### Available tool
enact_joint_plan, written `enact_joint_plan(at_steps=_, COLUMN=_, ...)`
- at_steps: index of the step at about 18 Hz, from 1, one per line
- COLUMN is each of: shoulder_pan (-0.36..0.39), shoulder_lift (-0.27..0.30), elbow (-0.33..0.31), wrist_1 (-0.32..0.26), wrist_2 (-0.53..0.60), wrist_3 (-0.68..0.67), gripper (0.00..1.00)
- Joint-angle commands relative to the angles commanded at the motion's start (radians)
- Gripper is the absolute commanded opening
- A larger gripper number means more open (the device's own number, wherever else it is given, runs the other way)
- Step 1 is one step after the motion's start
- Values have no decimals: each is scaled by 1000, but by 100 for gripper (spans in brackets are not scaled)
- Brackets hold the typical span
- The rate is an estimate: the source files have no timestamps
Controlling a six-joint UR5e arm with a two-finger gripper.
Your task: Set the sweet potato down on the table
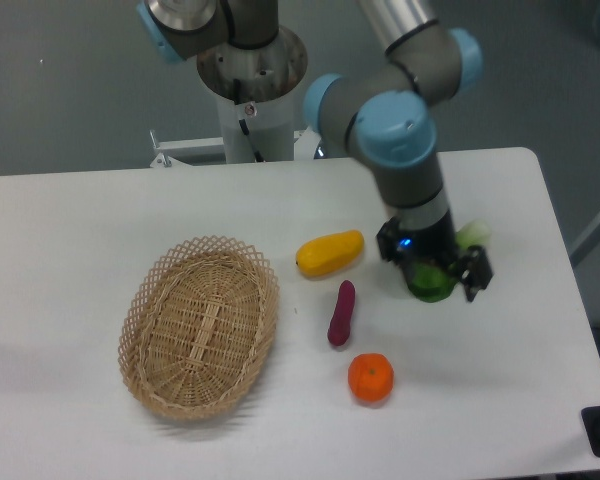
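The sweet potato (341, 313), slim and reddish-purple, lies flat on the white table (70, 230), between the yellow fruit and the orange and outside the basket. My gripper (435, 272) hangs to its right, about a hand's width away and not touching it. Its jaws stand apart, and they are above and around a green vegetable (432, 285) with a pale end (473, 236). The fingertips are partly hidden by the wrist.
An oval wicker basket (200, 325) stands left of the sweet potato. A plump yellow fruit (330, 253) lies just above it and a round orange (371, 378) just below. The arm's base (252, 80) stands at the table's far edge.
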Motion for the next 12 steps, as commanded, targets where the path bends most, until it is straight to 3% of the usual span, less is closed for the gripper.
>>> enact_joint_plan(at_steps=3, shoulder_pan=61, shoulder_lift=46, elbow=3, wrist_1=-97, wrist_2=-20, wrist_3=174, gripper=100)
enact_joint_plan(at_steps=5, shoulder_pan=123, shoulder_lift=75, elbow=5, wrist_1=-150, wrist_2=-102, wrist_3=278, gripper=100)
enact_joint_plan(at_steps=8, shoulder_pan=181, shoulder_lift=98, elbow=-9, wrist_1=-168, wrist_2=-169, wrist_3=410, gripper=100)
enact_joint_plan(at_steps=12, shoulder_pan=193, shoulder_lift=101, elbow=-15, wrist_1=-168, wrist_2=-173, wrist_3=441, gripper=100)
